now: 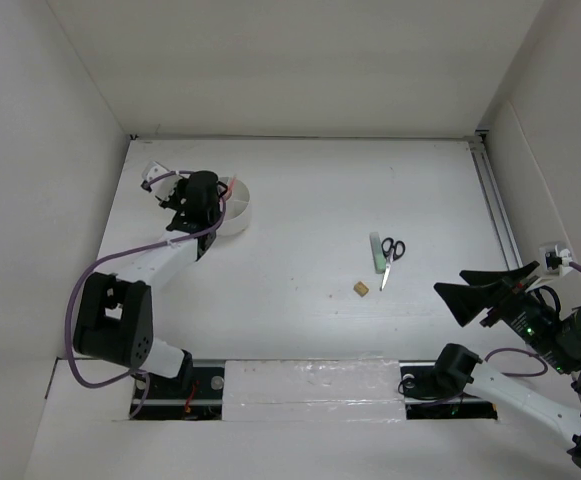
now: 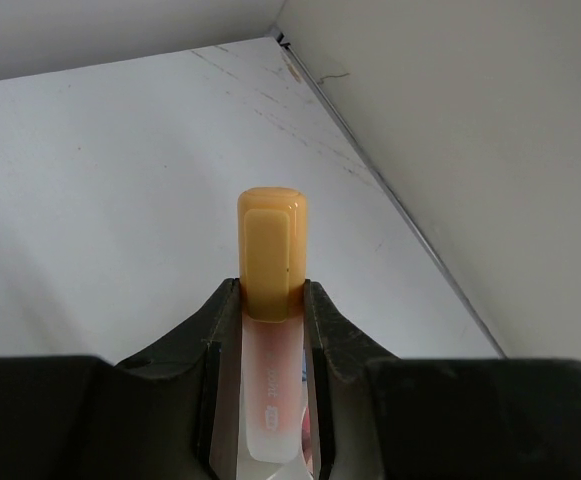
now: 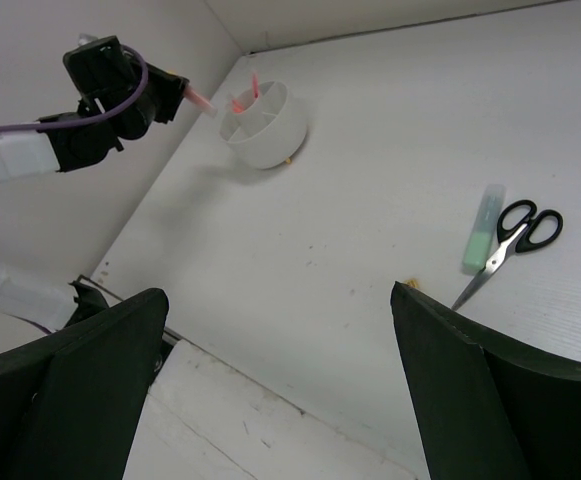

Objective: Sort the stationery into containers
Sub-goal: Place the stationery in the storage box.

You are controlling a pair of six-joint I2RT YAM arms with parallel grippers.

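The orange highlighter (image 2: 270, 320) is clamped below its cap by the left fingers (image 2: 202, 345), just beside the white cup (image 1: 238, 225) near the table's far left corner. It is judged light, rigid and smooth. The right fingers (image 3: 470, 390) are spread and empty.

Glossy plastic orange highlighter (image 2: 270, 300) (frosted barrel); matt white table (image 1: 300, 230).

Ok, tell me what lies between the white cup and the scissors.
Only the green highlighter, beside the scissors toward the white cup, and a small tan block; otherwise bare table, in the top view.
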